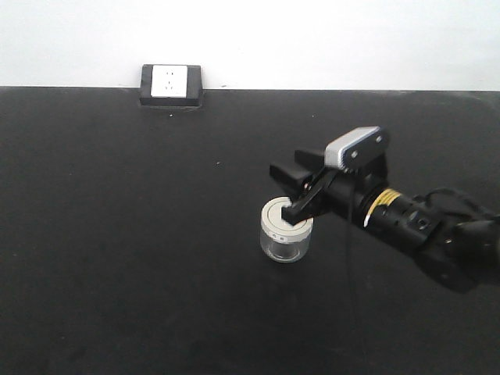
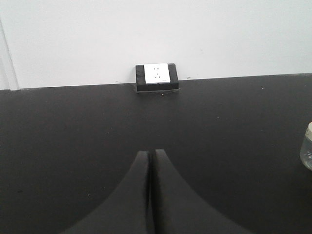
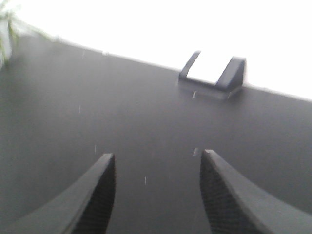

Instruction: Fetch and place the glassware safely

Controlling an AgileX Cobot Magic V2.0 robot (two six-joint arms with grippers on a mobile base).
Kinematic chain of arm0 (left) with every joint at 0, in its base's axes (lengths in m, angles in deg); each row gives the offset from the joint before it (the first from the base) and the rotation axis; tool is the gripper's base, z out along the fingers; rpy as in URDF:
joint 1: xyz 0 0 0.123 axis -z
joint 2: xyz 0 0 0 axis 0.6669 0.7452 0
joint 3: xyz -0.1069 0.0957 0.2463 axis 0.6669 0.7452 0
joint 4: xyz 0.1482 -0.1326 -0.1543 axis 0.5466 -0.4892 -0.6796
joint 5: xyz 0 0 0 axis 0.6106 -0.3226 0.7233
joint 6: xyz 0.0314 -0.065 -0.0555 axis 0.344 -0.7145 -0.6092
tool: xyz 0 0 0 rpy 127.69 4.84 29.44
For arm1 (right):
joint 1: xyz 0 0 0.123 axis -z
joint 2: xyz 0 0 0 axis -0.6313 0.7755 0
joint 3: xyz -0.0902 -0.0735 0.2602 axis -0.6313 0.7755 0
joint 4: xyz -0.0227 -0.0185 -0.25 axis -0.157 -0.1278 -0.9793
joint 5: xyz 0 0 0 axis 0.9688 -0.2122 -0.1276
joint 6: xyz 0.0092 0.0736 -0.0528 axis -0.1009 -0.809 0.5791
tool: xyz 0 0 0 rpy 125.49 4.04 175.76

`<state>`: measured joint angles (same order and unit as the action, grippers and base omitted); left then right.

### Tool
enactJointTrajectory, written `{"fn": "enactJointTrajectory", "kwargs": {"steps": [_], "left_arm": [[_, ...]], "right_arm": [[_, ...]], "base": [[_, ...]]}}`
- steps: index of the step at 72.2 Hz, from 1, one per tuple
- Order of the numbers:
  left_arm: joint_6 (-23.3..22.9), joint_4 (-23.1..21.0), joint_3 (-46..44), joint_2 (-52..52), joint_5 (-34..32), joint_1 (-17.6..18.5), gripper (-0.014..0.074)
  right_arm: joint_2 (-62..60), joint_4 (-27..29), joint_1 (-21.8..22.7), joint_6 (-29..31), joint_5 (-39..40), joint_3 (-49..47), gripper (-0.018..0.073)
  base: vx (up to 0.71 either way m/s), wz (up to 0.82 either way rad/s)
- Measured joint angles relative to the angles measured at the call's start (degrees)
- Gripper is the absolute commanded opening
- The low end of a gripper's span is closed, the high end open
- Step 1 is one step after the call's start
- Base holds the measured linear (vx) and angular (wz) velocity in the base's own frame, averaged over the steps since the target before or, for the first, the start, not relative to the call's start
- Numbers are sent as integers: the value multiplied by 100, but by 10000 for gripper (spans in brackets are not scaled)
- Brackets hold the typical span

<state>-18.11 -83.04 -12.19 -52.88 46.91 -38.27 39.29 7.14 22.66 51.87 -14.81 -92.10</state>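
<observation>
The glassware (image 1: 283,237), a small clear jar with an off-white round lid, stands upright on the black table (image 1: 117,234). In the front view my right gripper (image 1: 285,190) is open just over and behind it, and its near finger overlaps the lid. Whether that finger touches the lid I cannot tell. The right wrist view shows the right gripper (image 3: 158,155) wide open with only table between its fingers, and the jar is out of sight there. My left gripper (image 2: 151,152) is shut on nothing, and a sliver of the glassware (image 2: 307,146) shows at that view's right edge.
A black box with a white socket face (image 1: 171,84) sits at the table's far edge against the white wall; the socket box (image 2: 157,77) shows straight ahead in the left wrist view, and the socket box (image 3: 212,73) appears blurred in the right wrist view.
</observation>
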Motion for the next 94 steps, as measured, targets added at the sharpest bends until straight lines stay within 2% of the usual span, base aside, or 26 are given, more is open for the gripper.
{"fn": "enactJointTrajectory", "kwargs": {"steps": [14,38,44,69,94], "left_arm": [[0,0,0,0,0,0,-7],[0,0,0,0,0,0,-7],[0,0,0,0,0,0,-7],[0,0,0,0,0,0,-7],[0,0,0,0,0,0,-7]], "right_arm": [[-1331,164,0,-186,-958,10,387],[-3413,406,0,-216,-3994,17,387],[-3809,379,0,-216,-4515,76,387],[-5661,250,0,-278,-5378,1057,387],[-8237,413,0,-493,-6288,1943,378]], "base": [[0,0],[0,0],[0,0],[0,0],[0,0]]}}
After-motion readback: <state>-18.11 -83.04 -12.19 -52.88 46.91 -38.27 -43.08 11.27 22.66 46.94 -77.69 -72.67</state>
